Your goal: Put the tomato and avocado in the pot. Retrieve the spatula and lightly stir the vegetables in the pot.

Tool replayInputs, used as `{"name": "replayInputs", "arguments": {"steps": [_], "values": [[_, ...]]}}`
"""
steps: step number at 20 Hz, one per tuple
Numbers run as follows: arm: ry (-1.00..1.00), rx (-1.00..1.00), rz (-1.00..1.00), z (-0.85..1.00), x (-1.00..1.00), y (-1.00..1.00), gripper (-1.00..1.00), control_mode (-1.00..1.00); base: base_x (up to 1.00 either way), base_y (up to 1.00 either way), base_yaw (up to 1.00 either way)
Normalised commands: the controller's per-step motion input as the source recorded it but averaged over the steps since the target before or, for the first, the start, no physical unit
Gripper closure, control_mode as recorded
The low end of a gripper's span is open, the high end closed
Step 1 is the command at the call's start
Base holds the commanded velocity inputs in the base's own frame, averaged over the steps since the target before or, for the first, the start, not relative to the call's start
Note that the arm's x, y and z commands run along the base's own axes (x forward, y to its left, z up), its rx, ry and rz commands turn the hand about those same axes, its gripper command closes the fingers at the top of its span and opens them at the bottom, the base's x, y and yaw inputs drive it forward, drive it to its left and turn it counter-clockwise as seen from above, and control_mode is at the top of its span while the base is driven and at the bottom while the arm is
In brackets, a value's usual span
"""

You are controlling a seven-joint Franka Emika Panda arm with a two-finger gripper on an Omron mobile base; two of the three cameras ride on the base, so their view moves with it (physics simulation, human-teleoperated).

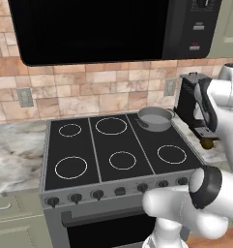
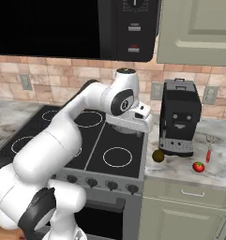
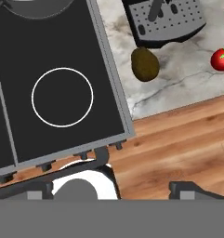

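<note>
We see the gripper [image 3: 115,188] spread wide and empty at the hand view's bottom; avocado [image 3: 145,63] and tomato [image 3: 222,59] lie upper right on the counter [image 3: 178,88], pot [image 1: 154,118] upper left, on the stove [image 1: 113,150].

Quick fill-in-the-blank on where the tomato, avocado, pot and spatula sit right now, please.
1. The pot sits on the stove's back ____ burner.
2. The avocado lies on the counter in front of the ____.
3. The tomato lies beside the red-handled ____.
4. The pot holds ____ of the vegetables.

Missing words: right; coffee machine; spatula; none
</note>
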Motion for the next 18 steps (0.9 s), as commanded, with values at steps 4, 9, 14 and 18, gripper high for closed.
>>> {"name": "replayInputs", "arguments": {"steps": [4, 9, 14, 18], "values": [[0.04, 0.00, -0.11, -0.43, 0.00, -1.00, -1.00, -1.00, 0.00, 0.00, 0.00], [-0.06, 0.00, -0.03, -0.28, -0.11, -0.67, -1.00, -1.00, 0.00, 0.00, 0.00], [-0.15, -0.05, 0.21, -0.09, 0.36, 0.00, -1.00, -1.00, 0.00, 0.00, 0.00], [-0.05, -0.09, 0.32, -0.30, 0.54, 0.05, -1.00, -1.00, 0.00, 0.00, 0.00]]}}
